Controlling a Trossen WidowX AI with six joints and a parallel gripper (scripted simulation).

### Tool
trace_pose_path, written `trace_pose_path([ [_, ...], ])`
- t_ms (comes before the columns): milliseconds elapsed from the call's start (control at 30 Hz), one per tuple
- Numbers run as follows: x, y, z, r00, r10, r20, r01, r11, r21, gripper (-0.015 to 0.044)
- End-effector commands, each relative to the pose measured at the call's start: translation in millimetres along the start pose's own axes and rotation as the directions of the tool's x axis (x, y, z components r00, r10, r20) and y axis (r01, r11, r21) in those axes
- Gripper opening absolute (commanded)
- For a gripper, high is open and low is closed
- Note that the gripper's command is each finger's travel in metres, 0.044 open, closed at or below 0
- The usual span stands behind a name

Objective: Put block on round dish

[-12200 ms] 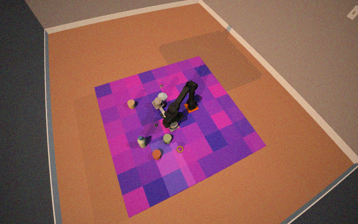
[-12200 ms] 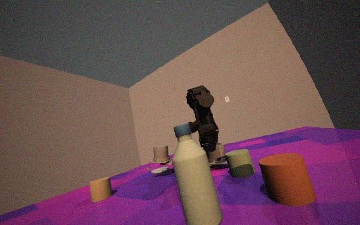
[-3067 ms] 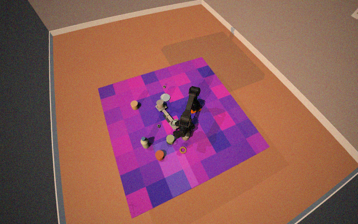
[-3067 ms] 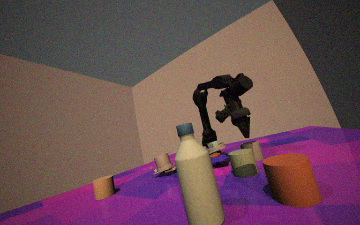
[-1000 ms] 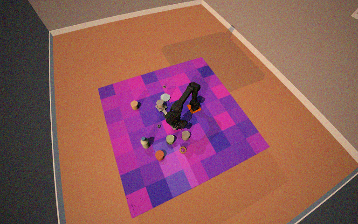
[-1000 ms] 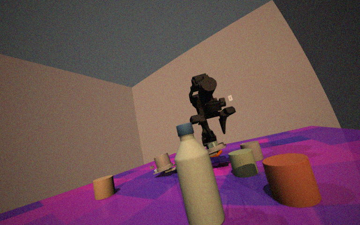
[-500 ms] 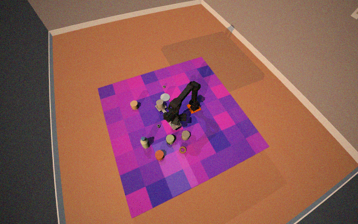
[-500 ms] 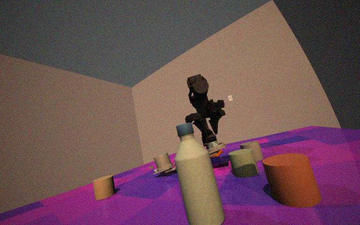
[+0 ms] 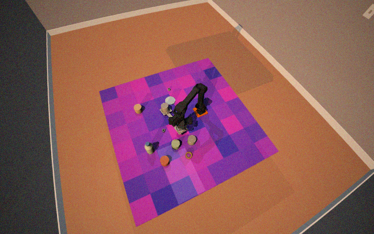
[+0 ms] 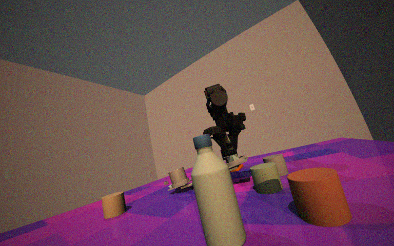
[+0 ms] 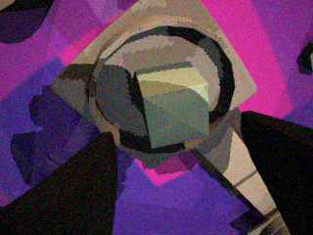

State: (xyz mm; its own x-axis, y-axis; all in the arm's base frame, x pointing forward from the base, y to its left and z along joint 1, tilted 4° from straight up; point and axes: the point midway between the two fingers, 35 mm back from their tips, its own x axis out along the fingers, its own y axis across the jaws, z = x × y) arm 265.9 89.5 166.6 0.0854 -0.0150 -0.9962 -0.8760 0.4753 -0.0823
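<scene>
A pale green-grey block (image 10: 232, 158) (image 11: 177, 115) sits uncovered inside the round rim on one end plate (image 11: 242, 90) of the balance. My gripper (image 9: 180, 123) (image 11: 179, 132) is open, pointing down over that end; in the wrist view its fingertips are on either side of the block's lower part. Nothing is gripped. A grey-beige cup (image 9: 165, 107) (image 10: 178, 176) stands on the other end. The matching cup (image 9: 192, 139) (image 10: 278, 164) stands upright on the mat, off the balance. The pale round dish (image 9: 170, 100) lies beside the far end with nothing on it.
A green cylinder (image 9: 175, 144) (image 10: 266, 177), an orange cylinder (image 9: 164, 160) (image 10: 319, 197), a tan cylinder (image 9: 138, 108) (image 10: 113, 205) and a bottle (image 9: 149, 148) (image 10: 216, 185) stand on the mat. A brown ring (image 9: 185, 155) and two small nuts lie there.
</scene>
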Motion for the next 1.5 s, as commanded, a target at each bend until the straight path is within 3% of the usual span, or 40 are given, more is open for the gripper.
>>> trace_pose_path([
  [0,5.6,-0.7,0.0,1.0,-0.004,0.001,0.004,1.0,-0.004,0.026],
  [733,38.7,-0.6,-0.2,1.0,-0.004,0.001,0.004,1.0,-0.004,0.026],
  [867,38.7,-0.6,-0.2,1.0,-0.004,0.001,0.004,1.0,-0.004,0.0155],
  [1100,38.7,-0.6,-0.2,1.0,-0.004,0.001,0.004,1.0,-0.004,0.0108],
  [1233,32.7,-1.3,0.6,1.0,-0.004,0.001,0.004,1.0,-0.004,0.0003],
  [1467,3.5,-3.3,3.0,1.0,-0.004,0.001,0.004,1.0,-0.004,0.0],
])
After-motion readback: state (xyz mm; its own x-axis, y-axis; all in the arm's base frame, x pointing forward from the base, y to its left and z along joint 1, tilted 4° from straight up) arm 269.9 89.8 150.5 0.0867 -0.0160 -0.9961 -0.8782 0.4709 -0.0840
